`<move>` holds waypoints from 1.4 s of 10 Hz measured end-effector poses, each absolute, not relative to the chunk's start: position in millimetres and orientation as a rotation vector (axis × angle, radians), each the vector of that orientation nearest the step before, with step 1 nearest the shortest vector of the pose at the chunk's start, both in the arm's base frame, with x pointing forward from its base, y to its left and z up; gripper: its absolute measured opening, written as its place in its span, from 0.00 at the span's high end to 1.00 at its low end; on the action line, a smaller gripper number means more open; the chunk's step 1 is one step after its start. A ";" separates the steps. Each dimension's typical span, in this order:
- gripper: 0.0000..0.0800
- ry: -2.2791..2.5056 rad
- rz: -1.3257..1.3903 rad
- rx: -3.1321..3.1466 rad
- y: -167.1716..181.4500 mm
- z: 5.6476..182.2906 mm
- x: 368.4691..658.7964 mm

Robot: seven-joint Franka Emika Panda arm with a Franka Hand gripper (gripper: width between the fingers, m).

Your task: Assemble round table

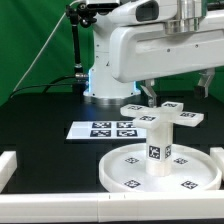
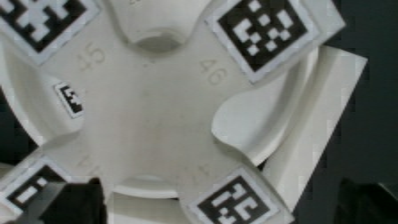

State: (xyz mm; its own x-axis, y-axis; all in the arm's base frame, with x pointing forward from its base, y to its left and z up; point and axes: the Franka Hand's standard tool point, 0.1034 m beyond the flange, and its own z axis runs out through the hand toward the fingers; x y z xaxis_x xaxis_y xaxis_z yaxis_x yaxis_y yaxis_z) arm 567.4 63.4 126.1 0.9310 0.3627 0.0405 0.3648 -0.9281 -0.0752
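Close to me in the exterior view, the round disc [image 1: 160, 168] lay flat on the black table [image 1: 45, 105], below the hand and toward the camera. The short thick leg [image 1: 156, 143] stood upright at the disc's middle, a square tag on its side. The cross-shaped base [image 1: 163, 113] sat on top of the leg, its arms spread level, directly under the hand.

The hand [image 1: 161, 94] hung just above the cross. I could make out two dark fingers [image 1: 148, 91] coming down toward it, open, but I could not tell whether they touched the cross at all.

Through the wrist camera I saw the cross [image 2: 169, 110] filling most of the frame, tags on its arms, with the disc's rim [image 2: 324, 110] curving behind it.

Farther back than the hand, toward the exterior view's left, the marker board [image 1: 103, 129] lay flat on the table. A white border block [image 1: 8, 163] sat at the exterior view's left edge. Behind everything stood the arm's base [image 1: 100, 75].
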 end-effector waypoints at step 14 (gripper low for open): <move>0.19 -2.245 -0.056 -2.257 50.7 123.9 567.8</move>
